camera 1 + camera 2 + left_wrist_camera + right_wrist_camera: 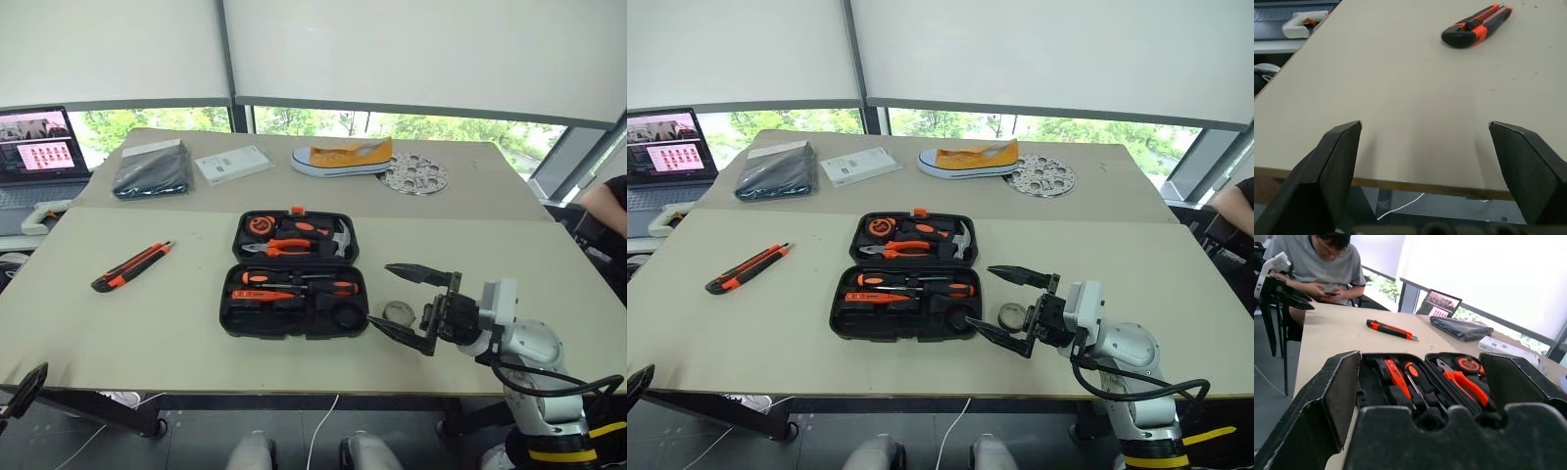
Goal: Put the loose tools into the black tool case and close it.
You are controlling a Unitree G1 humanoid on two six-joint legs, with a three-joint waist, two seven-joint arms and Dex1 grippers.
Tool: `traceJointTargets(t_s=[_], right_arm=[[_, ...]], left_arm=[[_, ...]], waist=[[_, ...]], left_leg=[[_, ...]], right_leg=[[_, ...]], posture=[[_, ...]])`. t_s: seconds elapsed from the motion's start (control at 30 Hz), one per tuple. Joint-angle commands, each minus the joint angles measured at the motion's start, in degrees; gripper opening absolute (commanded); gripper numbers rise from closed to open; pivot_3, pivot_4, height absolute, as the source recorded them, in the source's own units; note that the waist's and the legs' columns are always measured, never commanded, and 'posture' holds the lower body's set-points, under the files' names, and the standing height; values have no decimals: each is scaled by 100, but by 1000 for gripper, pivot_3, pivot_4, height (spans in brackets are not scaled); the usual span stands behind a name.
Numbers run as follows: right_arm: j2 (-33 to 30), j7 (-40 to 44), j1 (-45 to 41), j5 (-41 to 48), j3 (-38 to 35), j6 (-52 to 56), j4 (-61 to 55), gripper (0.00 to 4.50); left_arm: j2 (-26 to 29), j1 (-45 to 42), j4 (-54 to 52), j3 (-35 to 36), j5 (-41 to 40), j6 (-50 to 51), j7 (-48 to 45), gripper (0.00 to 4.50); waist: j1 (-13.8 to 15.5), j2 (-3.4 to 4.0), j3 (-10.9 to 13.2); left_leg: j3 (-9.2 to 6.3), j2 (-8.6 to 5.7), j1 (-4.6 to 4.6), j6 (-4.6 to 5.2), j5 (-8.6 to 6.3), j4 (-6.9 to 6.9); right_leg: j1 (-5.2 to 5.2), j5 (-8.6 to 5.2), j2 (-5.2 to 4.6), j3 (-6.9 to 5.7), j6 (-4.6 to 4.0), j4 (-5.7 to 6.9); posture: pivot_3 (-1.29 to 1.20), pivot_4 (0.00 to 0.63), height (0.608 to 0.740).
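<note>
The right gripper (1011, 309) stands in the lower right of the head views, its two black pointed fingers spread wide and holding nothing, aimed sideways at the open black tool case (904, 276) just beside it. Between the spread fingers, on the table, lies a small round ring-like thing (1012, 315), perhaps a roll of clear tape, though the view is too poor to be sure. The left gripper (1425, 147) is also spread wide and empty; its wrist view shows two blocky matte black fingers over the near edge of the smooth beige table (147, 323). In the upper right of that wrist view lies the orange-black utility knife (1476, 26), alone on the bare table; in the head views it sits in the middle left, well apart from the case. The case is of black moulded plastic with rounded corners and lies open near the centre; its near half holds the orange-and-black screwdrivers (294, 286), its far half the pliers (284, 248), a hammer and a round tape measure. The right wrist view looks over the case from its side and shows also a seated person (1317, 264) in a grey shirt behind the table. At the far side of the table are a dark wrapped packet (151, 168), a white box (231, 164), a yellow shoe (345, 157) and a perforated metal disc (415, 174); a laptop (39, 147) stands in the upper left.
</note>
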Motion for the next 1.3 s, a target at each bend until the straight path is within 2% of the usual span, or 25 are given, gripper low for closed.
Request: traceJointTargets(t_s=[0.03,0.17,0.23,0.3,0.33,0.43,0.5,0.7,0.83,0.93,1.07,1.13,1.23,1.3], right_arm=[[-37,-114,-196,48,-30,5,-134,4500],[-69,-175,-320,-49,4,-43,-82,4500],[-80,-223,-342,-104,-2,-88,-62,4500],[-77,-251,-363,-136,-2,-113,-28,4500],[-78,-253,-374,-151,3,-124,-10,4500],[-98,-224,-412,-191,20,-170,52,4500],[-117,-234,-419,-205,10,-186,53,4500],[-181,-356,-297,-243,-97,-198,-61,4500],[-236,-416,-129,-226,-161,-195,-161,4500],[-266,-431,-79,-210,-178,-186,-192,4500],[-308,-407,-95,-198,-191,-177,-158,4500],[-343,-375,-104,-193,-192,-167,-151,4500],[-483,-292,-123,-106,-274,-103,-143,4500],[-597,-221,-141,-43,-332,-78,-109,4500]], left_arm=[[547,-578,-203,-348,65,377,169,4456],[1398,-1935,-159,-1285,106,1767,476,4456],[1794,-2518,162,-1810,324,2112,344,4456],[1958,-3173,641,-2249,446,2346,241,4456],[2008,-3547,968,-2566,595,2392,125,4456],[2004,-4613,2070,-3508,1273,2246,-101,4456],[1857,-5285,2937,-3897,1694,1941,-3,4456],[1599,-6467,4605,-4339,2321,1336,65,4456],[1543,-6805,5187,-4455,2543,1219,-187,4456],[1519,-6876,5394,-4531,2683,1145,-393,3695],[1495,-6891,5421,-4357,2573,990,-697,2188],[1499,-6772,5268,-4151,2379,664,-992,1649],[1465,-6506,4661,-3318,1527,-208,-1921,1647],[1501,-6207,4061,-3352,1347,-92,-2627,1647]], waist=[[4,-1,0],[-14,-18,-10],[-39,-25,-14],[-106,-26,-15],[-147,-17,-12],[-175,-8,-8],[-184,-8,-7],[-164,-15,-6],[-148,-17,-6],[-148,-17,-7],[-149,-17,-7],[-149,-17,-7],[-140,-20,-5],[-141,-35,-1]], left_leg=[[0,-2,0,0,0,0],[-1,-3,-8,1,6,0],[-1,-3,-15,40,35,0],[1,-4,-16,40,35,0],[3,-7,-18,39,34,0],[3,-13,-21,41,30,-12],[-1,-10,-27,41,27,-15],[-7,-13,-49,41,26,-10],[-7,-16,-53,41,27,-4],[-7,-18,-49,41,27,-4],[-7,-18,-45,41,27,-3],[-7,-18,-45,41,27,-3],[-7,-16,-50,41,27,-2],[-8,-15,-56,41,27,-2]], right_leg=[[1,0,2,-3,-1,0],[14,6,12,-7,-9,8],[11,14,20,-4,-5,8],[9,27,21,-1,16,6],[7,37,19,3,-1,6],[2,28,23,6,-7,10],[-4,26,35,6,-11,13],[-12,29,34,4,-5,8],[-11,30,30,4,2,7],[-7,30,29,4,4,8],[-5,30,28,5,4,12],[-5,30,28,5,4,12],[-8,30,25,4,3,10],[-11,31,25,1,2,10]], posture=[[0,150,740],[0,150,740],[0,150,740],[0,150,740],[0,150,740],[0,150,740],[0,150,740],[0,150,740],[0,150,740],[0,150,740],[0,150,740],[0,150,740],[0,150,740],[0,150,740]])
